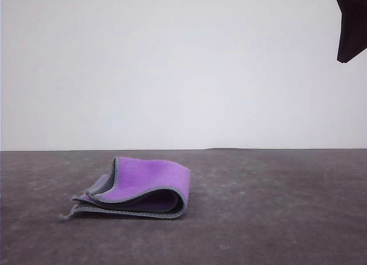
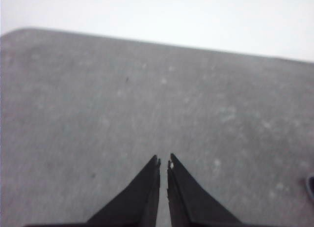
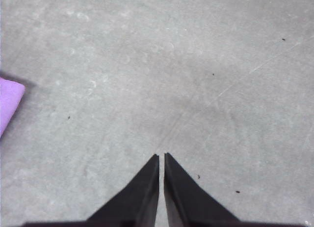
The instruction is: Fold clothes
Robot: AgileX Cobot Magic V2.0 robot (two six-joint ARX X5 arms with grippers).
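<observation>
Two hands, both with fingers together, nothing held. Left hand (image 2: 163, 160): tips nearly touching, thin slit between, hovering over bare grey bench (image 2: 98, 114), pointed toward far bench edge. Right hand (image 3: 161, 156): tips pressed close, above bench, aimed downward at surface. Dark part of right arm (image 1: 351, 25) at upper right corner of front view, raised well above bench. Cloth (image 1: 140, 187) lying folded on bench, lower left of centre in front view, purple face out, dark grey inside, light grey hem along edges, fold bulging at right. Purple corner at left edge of right wrist view, well apart from right hand tips.
</observation>
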